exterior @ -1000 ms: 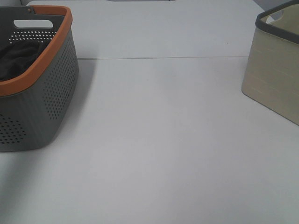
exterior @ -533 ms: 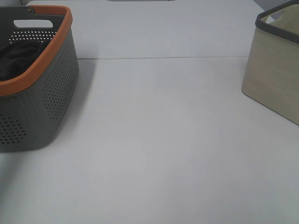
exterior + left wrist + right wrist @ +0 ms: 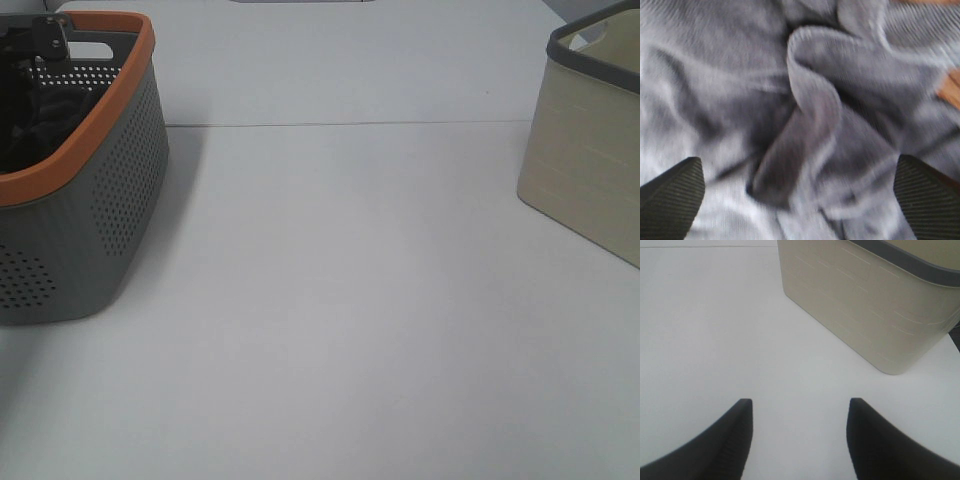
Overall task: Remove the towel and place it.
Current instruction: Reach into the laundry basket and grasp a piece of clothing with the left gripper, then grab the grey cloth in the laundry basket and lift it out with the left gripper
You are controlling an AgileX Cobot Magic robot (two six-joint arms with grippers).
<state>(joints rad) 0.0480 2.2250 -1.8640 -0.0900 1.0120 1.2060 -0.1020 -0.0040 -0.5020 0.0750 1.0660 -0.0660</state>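
The towel [image 3: 45, 125] lies crumpled, dark grey, inside the grey basket with the orange rim [image 3: 105, 195] at the far left. My left arm [image 3: 42, 35] reaches down into that basket from its back edge. In the left wrist view the towel [image 3: 805, 100] fills the picture in deep folds. My left gripper [image 3: 799, 192] is open right over it, its two black fingertips [image 3: 670, 195] wide apart with a raised fold between them. My right gripper [image 3: 800, 405] stands open above bare table, with nothing between its fingers.
A beige basket with a dark grey rim [image 3: 590, 165] stands at the right edge, close ahead of my right gripper in the right wrist view [image 3: 865, 305]. White table [image 3: 350, 300] stretches between the two baskets. An orange-brown patch [image 3: 951, 90] shows beside the towel.
My left arm has come into sight at the back of the orange-rimmed basket and now covers part of the towel there. The baskets have not moved.
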